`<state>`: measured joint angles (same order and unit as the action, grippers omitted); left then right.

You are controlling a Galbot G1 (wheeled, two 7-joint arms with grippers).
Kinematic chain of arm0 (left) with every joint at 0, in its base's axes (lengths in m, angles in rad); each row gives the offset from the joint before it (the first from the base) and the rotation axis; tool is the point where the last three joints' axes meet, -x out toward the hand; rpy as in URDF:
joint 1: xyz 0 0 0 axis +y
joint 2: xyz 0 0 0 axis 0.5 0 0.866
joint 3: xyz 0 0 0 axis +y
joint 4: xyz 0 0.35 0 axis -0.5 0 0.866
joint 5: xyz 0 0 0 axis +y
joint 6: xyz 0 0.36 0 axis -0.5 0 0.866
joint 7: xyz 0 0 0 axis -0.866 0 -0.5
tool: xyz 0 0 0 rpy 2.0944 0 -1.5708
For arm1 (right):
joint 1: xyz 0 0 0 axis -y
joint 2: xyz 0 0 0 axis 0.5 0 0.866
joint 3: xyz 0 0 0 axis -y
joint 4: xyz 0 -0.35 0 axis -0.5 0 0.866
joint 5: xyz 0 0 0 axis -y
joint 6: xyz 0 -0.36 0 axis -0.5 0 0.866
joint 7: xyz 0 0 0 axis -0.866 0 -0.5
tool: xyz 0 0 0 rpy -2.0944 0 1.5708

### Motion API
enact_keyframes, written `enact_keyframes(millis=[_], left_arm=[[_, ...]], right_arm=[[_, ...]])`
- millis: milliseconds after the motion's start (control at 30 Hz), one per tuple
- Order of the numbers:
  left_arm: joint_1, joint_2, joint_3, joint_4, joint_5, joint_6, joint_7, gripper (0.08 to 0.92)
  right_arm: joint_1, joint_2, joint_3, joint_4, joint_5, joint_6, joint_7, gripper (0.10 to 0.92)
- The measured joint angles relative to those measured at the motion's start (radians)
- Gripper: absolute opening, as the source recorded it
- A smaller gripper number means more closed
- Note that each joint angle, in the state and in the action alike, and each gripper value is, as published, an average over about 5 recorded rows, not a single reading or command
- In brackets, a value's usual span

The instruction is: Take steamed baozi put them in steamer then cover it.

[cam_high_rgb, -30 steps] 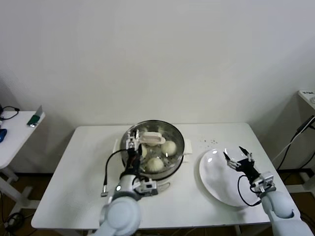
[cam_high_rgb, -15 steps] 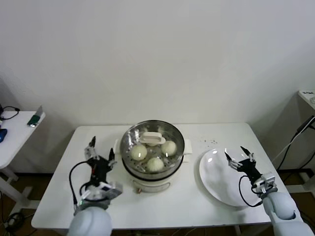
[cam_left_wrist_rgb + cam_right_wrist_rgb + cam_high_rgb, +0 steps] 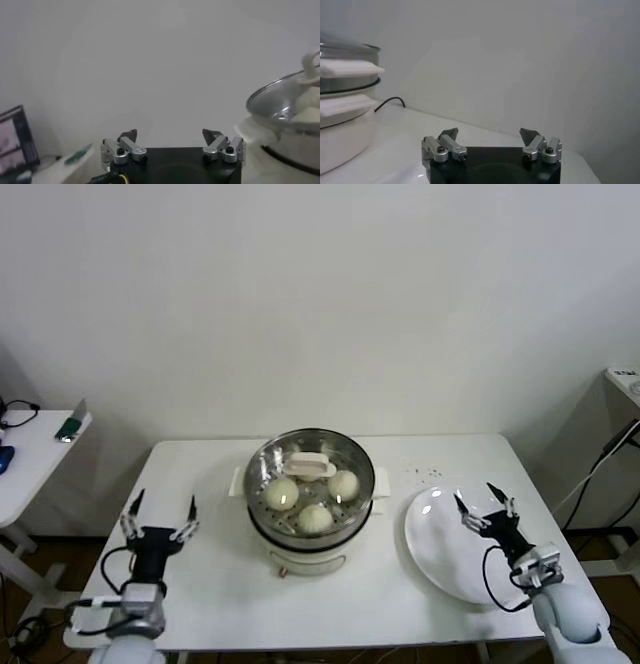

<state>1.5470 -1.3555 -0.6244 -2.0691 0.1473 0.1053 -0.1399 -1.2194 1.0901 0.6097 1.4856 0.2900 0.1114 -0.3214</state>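
left gripper: jaws spread, empty, just backed off from the lid to the table's left edge
right gripper: spread, hovering over the plate
baozi: inside the steamer, lid on
task: looks pretty much done

we note a white plate lying flat on the white table, directly beneath the right gripper. a side table with small items stands beyond the left gripper's outer side.
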Motion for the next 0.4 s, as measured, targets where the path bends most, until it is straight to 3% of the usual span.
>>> enact_keyframes(millis=[400], left_arm=[[0.055,-0.049,-0.077,0.069,-0.119,-0.162,0.049,0.823]], right_arm=[[-0.023,0.016,0.019,0.036,0.024,0.002,0.006,0.823]])
